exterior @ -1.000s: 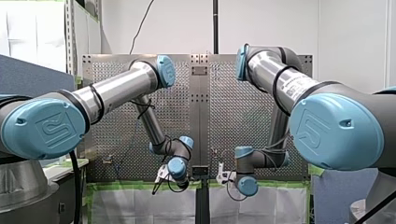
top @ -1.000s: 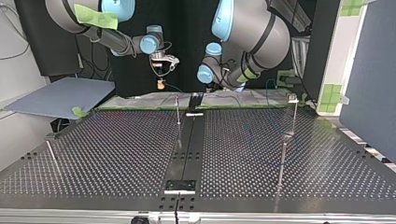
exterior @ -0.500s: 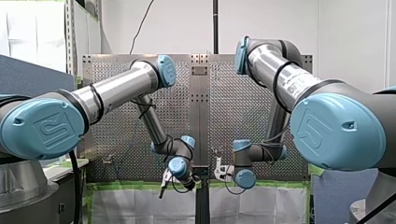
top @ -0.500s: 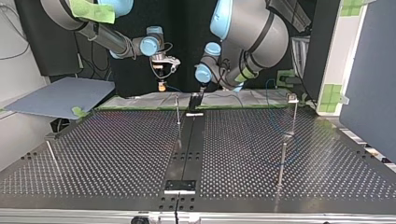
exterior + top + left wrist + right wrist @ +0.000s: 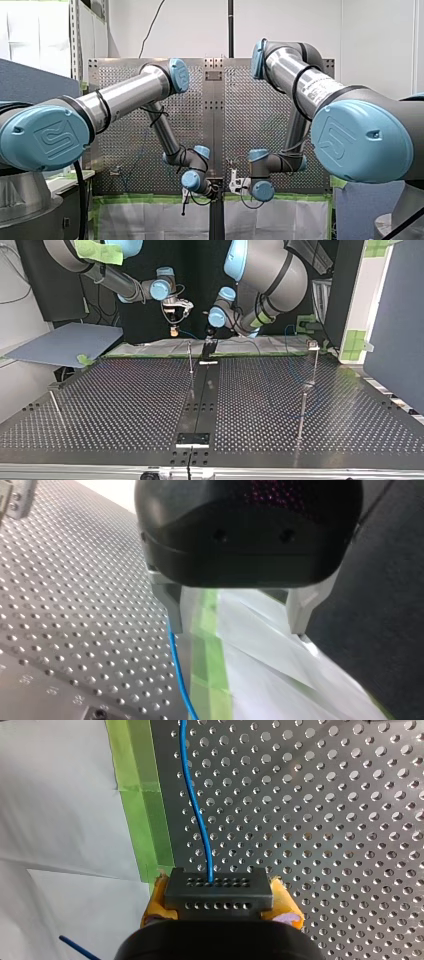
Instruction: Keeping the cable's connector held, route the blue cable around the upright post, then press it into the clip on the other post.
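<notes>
My right gripper hung above the table's far edge in the top view, its yellow pads clamped on either side of the black connector. The blue cable left the connector's face and ran ahead over the perforated table, close beside a strip of green tape and the white sheet past it. My left gripper hung close by the right one, its two metal fingers apart with nothing held between them. The cable passed just beside one of these fingers and went on along the table's edge; whether it touched the finger I could not tell. In the top view a thin upright post stood at the middle of the table's far edge, near both grippers. A second post, with a small fitting on its top, stood well off at the view's right, where more of the cable showed.
</notes>
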{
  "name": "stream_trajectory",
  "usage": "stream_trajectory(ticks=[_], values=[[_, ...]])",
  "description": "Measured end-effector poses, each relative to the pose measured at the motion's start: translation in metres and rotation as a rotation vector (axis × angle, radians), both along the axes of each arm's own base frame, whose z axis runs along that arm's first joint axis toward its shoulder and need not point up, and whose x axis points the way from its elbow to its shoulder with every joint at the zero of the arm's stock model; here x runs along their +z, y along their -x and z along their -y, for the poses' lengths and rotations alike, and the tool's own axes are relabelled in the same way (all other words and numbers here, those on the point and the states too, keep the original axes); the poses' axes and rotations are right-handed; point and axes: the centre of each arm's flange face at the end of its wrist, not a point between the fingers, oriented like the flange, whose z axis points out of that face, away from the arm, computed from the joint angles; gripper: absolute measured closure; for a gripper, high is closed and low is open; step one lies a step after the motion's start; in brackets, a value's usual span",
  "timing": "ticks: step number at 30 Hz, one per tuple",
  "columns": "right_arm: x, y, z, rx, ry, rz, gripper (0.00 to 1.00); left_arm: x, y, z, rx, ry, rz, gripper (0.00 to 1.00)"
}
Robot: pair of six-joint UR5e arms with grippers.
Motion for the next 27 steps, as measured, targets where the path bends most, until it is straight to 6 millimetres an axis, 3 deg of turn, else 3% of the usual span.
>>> stream_trajectory(ticks=[16,27], values=[[0.002,-0.003,0.005,0.070,-0.005,0.021,1.00,0.003,-0.003,0.011,-0.053,0.181,-0.042,0.00],[0.005,0.001,0.020,0.120,-0.029,0.044,1.00,0.002,-0.002,0.006,0.038,0.225,-0.085,0.00]])
